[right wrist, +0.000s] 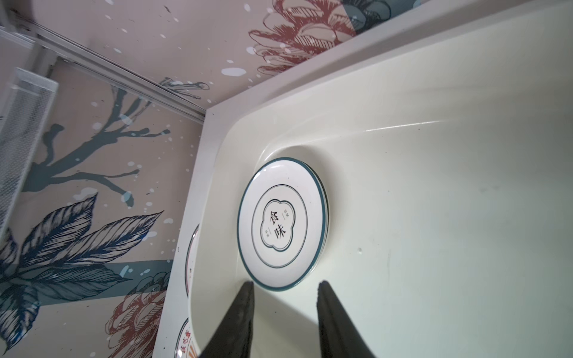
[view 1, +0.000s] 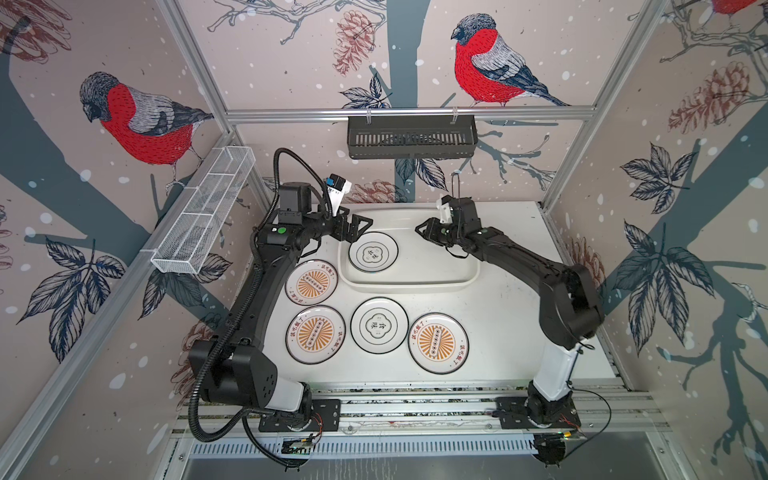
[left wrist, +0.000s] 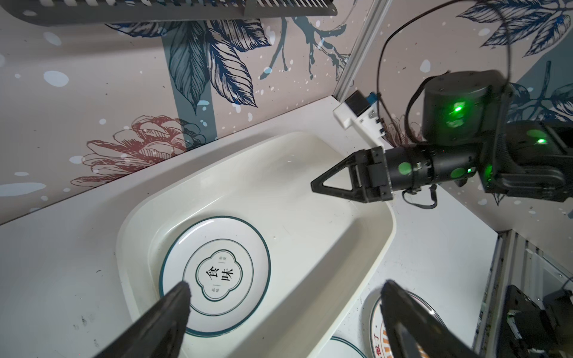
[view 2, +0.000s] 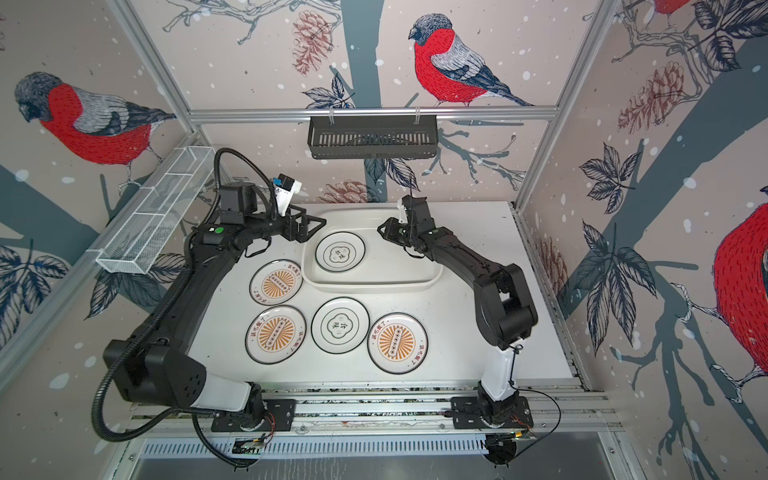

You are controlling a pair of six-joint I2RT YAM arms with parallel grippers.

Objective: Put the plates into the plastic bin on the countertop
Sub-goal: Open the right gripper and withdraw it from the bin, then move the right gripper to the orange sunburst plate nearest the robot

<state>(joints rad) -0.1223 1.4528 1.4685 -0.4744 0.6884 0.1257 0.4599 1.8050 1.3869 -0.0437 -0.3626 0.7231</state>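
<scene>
White wire-mesh basket (view 1: pixel 203 212) hangs on the left wall, off the work area and not in the way. Left gripper (view 1: pixel 360 228) hovers over the left end of the plastic bin (view 1: pixel 415 283), jaws spread wide with nothing in them.

Outside the bin, the upper sunburst plate (view 1: pixel 311 282) lies flat on the countertop (view 1: pixel 507 316), just beside the bin's left front corner. The bin wall crowds that side of its rim, and the left arm runs close by. Lower sunburst plate (view 1: pixel 316 334) sits nearer the front.

Binned quatrefoil plate (view 1: pixel 372 252) lies flat at the bin's left end, so the right part is free for the rest. The right wrist view shows a second rim under it, likely a stack.

Loose quatrefoil plate (view 1: pixel 379 325) lies flat in front of the bin. Black slatted basket (view 1: pixel 411 137) hangs on the back rail, high up and clear of everything.

Right gripper (view 1: pixel 420 231) is over the bin's middle, jaws partly apart and empty — reads as between picks. Right sunburst plate (view 1: pixel 437 343) is just beside the loose quatrefoil one. Four visible plates not yet in.
</scene>
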